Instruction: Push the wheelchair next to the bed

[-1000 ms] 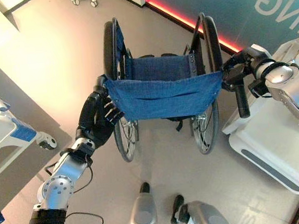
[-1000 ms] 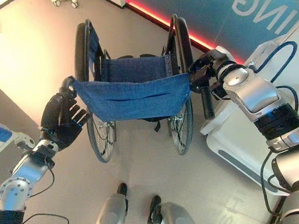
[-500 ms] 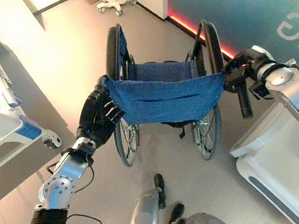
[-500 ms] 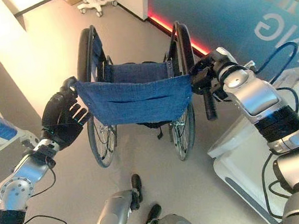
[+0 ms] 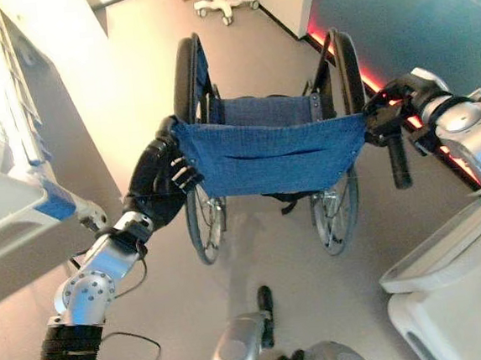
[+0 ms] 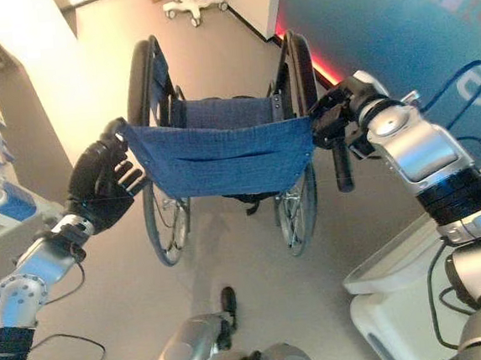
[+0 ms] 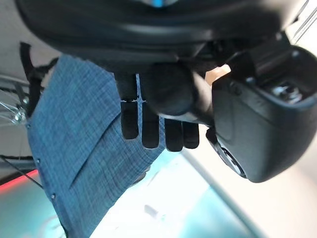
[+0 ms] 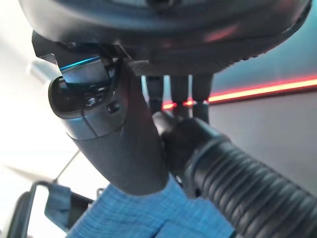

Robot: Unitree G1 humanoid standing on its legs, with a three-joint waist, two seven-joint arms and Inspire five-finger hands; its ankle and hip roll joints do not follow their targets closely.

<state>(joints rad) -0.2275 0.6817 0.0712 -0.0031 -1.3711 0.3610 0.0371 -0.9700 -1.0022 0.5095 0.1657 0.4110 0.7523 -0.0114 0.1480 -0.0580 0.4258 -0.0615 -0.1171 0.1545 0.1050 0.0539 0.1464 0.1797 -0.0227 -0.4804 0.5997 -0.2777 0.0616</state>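
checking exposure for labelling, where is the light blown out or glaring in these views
Left eye view: the bed at the robot's left washes out near white. Right eye view: a red strip light glows along the wall base behind the wheelchair. Right wrist view: that strip flares past the right hand.

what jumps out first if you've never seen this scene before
The wheelchair with its blue denim backrest stands in the middle of the floor, seen from behind. The left hand is curled round the push handle at the backrest's left corner, and the right hand grips the ribbed black handle at the right corner. A white bed lies along the left side, and a red light strip glows at the foot of the teal wall beyond.
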